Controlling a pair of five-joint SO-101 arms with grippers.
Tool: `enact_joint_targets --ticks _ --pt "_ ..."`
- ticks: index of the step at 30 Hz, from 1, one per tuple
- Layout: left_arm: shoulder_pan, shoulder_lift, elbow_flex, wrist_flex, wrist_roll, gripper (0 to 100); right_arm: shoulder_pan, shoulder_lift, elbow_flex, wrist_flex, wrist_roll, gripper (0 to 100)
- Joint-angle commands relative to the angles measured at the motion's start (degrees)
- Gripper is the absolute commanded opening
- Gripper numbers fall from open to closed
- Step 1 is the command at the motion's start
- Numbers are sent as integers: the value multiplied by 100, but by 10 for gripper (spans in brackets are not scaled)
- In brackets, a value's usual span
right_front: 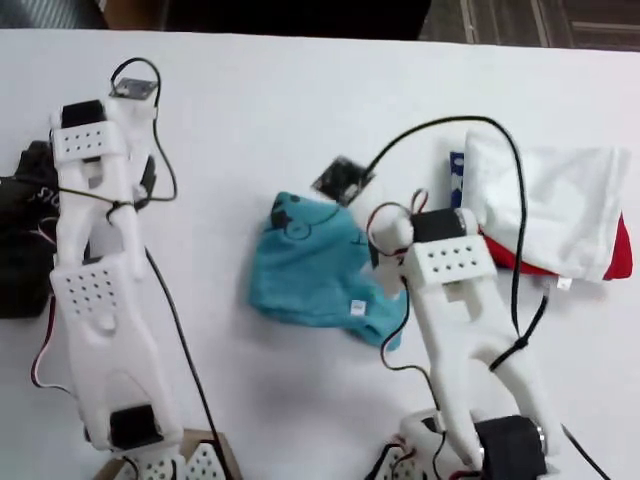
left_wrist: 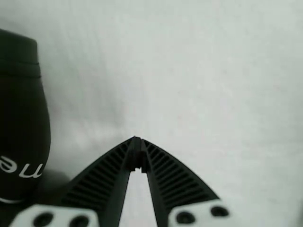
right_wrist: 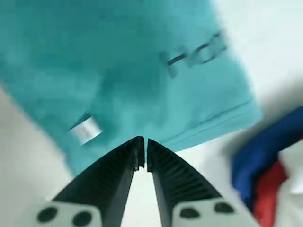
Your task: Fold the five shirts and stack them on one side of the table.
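the right gripper [right_wrist: 142,153] has its jaws together, clamped on nothing, and sits at the right-hand edge of the teal shirt [right_front: 310,265]. in the right wrist view the tips sit right at its hem, but contact cannot be told. the shirt spreads leftward from that gripper as a compact, roughly folded bundle in the middle of the table [right_front: 300,100]. its long axis runs roughly left to right, dipping toward the near right corner. the right arm is much the nearer one, so the next grab looks like its job, and the jaws would need to part first.

to the right lies a pile: a white shirt [right_front: 545,205] on top, a red shirt [right_front: 620,255] and a blue shirt [right_front: 457,165] showing at its edges.

at the far left, the left gripper [left_wrist: 137,153] is also closed and empty over bare table, just beside the black shirt [right_front: 25,230] at the left edge, well apart from the teal one.

writing: a small white tag [right_front: 357,308] is on the teal shirt's near right corner, too small to read. there is also dark print on the teal cloth, blurred, and white lettering on the black shirt, cut off.
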Motion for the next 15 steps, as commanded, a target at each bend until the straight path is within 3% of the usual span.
enact_joint_targets --ticks 1,5,9,15 --pt "141 -53 -189 88 53 27 409 391 -360 -884 0 22" --pt "765 -132 -251 422 53 27 602 1648 -1046 -901 0 22" --pt "1451 -255 -681 686 44 27 567 2624 -1785 -259 -369 22" --pt "2338 -422 -725 721 44 27 673 3187 -2031 66 -651 22"
